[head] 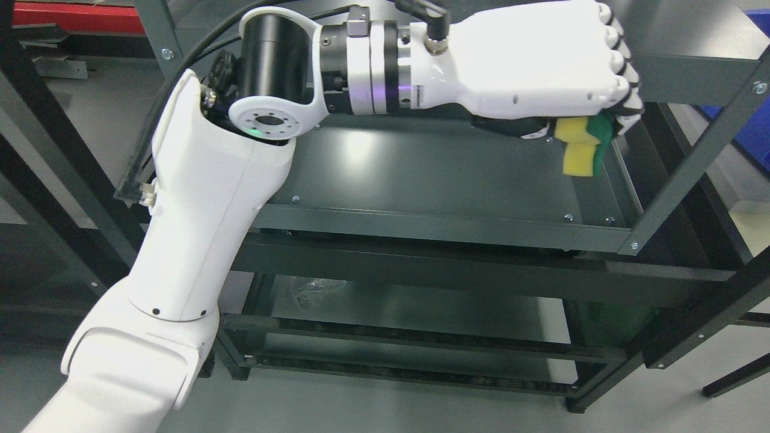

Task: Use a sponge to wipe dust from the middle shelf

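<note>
One sponge (582, 146), yellow with a green face, is gripped in the curled fingers of the left hand (535, 66) at the upper right, over the middle shelf (421, 174).

No readable text, label, brand, number or sign anywhere in view.
</note>
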Controlling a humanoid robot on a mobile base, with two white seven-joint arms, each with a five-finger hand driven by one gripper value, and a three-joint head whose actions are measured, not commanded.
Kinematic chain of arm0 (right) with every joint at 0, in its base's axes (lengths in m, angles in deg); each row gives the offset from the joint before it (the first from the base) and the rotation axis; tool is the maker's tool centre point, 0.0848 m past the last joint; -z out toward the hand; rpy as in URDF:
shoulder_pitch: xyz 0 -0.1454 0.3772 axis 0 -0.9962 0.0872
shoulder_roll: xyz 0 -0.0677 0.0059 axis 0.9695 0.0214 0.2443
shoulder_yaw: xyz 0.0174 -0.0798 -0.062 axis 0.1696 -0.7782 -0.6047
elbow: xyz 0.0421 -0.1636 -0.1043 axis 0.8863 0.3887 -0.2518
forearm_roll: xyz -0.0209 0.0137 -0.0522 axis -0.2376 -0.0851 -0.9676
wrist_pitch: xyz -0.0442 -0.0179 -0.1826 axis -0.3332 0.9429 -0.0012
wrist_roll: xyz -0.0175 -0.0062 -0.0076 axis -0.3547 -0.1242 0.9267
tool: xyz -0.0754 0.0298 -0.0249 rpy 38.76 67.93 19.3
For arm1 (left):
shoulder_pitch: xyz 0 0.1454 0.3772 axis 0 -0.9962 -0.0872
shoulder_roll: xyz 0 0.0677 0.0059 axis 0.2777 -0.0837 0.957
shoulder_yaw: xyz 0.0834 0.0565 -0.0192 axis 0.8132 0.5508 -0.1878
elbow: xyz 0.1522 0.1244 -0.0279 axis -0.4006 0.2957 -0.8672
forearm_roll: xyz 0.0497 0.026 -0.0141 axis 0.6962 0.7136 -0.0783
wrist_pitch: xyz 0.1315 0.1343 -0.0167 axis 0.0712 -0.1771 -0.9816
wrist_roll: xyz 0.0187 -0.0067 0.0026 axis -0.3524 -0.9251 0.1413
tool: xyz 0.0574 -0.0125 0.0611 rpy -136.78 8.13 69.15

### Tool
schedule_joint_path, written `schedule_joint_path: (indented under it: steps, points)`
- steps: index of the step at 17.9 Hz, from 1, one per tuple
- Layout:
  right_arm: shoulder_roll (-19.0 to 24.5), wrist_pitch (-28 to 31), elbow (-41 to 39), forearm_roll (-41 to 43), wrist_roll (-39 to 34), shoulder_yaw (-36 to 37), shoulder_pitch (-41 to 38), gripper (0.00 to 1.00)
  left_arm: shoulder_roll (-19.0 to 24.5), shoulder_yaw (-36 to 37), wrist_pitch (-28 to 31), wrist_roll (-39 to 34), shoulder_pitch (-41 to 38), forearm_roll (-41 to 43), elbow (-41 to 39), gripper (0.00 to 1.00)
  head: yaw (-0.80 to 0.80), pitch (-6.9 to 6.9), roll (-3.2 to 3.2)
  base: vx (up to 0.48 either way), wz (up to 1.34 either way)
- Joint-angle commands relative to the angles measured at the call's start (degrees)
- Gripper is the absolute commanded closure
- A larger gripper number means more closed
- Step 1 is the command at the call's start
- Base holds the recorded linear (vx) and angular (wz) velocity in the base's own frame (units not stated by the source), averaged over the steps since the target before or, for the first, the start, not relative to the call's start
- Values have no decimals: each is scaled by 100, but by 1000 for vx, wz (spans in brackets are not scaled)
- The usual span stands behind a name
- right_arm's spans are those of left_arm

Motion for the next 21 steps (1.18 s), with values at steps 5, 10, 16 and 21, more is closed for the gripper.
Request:
schedule_joint_path:
  steps: [5,10,16,21]
  points:
    - [-100,3,-100,0,-3,0,0,0,2693,-1260,24,193,-342,-1937,-104,98,0,0,0,28,-99]
    - [-100,3,-100,0,-3,0,0,0,4065,-1444,24,184,-1019,-2826,-289,98,0,0,0,-4,28]
    - [-100,3,-100,0,-3,0,0,0,5332,-2190,24,184,-1853,-3749,-228,97,0,0,0,-4,22]
    - [-100,3,-100,0,-3,0,0,0,5351,-2930,24,184,-2742,-3838,-193,97,0,0,0,0,0]
